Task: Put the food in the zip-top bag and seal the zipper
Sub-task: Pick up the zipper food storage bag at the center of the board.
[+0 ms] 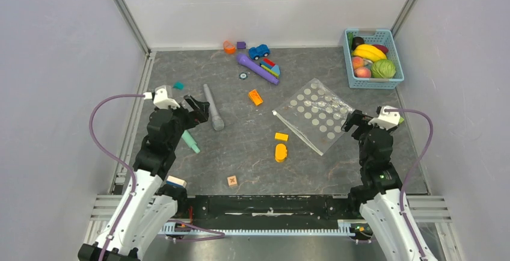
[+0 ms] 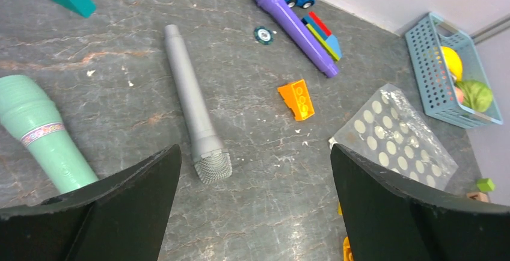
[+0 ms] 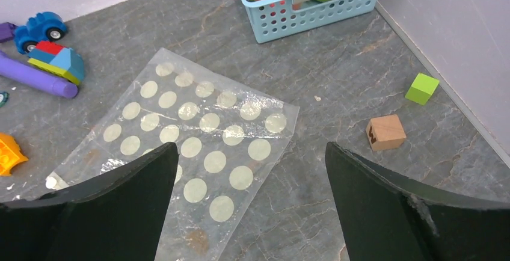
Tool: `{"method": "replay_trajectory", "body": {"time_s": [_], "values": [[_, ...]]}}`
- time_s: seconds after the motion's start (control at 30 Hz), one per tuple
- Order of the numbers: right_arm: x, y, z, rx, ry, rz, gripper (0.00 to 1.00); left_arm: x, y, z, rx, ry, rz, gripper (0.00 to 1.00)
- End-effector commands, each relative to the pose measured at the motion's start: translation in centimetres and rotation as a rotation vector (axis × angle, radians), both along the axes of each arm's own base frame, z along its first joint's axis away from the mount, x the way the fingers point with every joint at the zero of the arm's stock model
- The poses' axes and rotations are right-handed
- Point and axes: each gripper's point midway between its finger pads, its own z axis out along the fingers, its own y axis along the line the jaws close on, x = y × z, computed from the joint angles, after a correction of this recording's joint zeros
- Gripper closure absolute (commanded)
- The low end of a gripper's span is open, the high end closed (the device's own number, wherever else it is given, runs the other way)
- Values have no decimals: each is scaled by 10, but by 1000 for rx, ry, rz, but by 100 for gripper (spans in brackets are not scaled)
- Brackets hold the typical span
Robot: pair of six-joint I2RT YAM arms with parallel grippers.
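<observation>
The clear polka-dot zip-top bag (image 1: 316,113) lies flat on the table right of centre. Its zipper (image 1: 298,133) runs along the near-left edge. The food sits in the light blue basket (image 1: 376,83) at the far right: a yellow banana bunch (image 1: 368,52), a green cabbage (image 1: 383,68), peaches (image 1: 361,67) and a dark purple piece (image 1: 359,41). My right gripper (image 1: 355,119) is open and empty at the bag's right corner; the bag (image 3: 192,135) lies under its left finger. My left gripper (image 1: 197,109) is open and empty, far left of the bag (image 2: 394,138).
A grey microphone (image 1: 213,107) and a mint one (image 1: 191,142) lie by my left gripper. A purple microphone (image 1: 257,68), a blue car (image 1: 259,51) and blocks sit at the back. Orange blocks (image 1: 281,151) lie near the zipper. A green cube (image 3: 421,88) and a wooden cube (image 3: 385,132) lie by the right wall.
</observation>
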Motion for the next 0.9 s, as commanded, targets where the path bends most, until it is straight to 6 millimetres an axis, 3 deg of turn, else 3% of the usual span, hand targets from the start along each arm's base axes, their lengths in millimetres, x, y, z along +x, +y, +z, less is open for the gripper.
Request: {"method": "replay_trajectory", "body": {"time_s": [0.0, 0.37, 0.47, 0.63, 0.87], "values": [[2, 2, 22, -5, -101, 20, 2, 0, -12, 17, 5, -84, -77, 0], [-4, 14, 39, 5, -150, 97, 2, 1, -18, 16, -4, -77, -108, 0], [0, 30, 43, -5, -114, 192, 2, 3, -21, 11, -19, -67, -115, 0], [6, 75, 41, -10, -67, 453, 2, 6, -29, 3, -27, -28, -150, 0], [5, 125, 8, 49, 107, 748, 2, 5, -39, -6, -32, -3, -207, 0]]}}
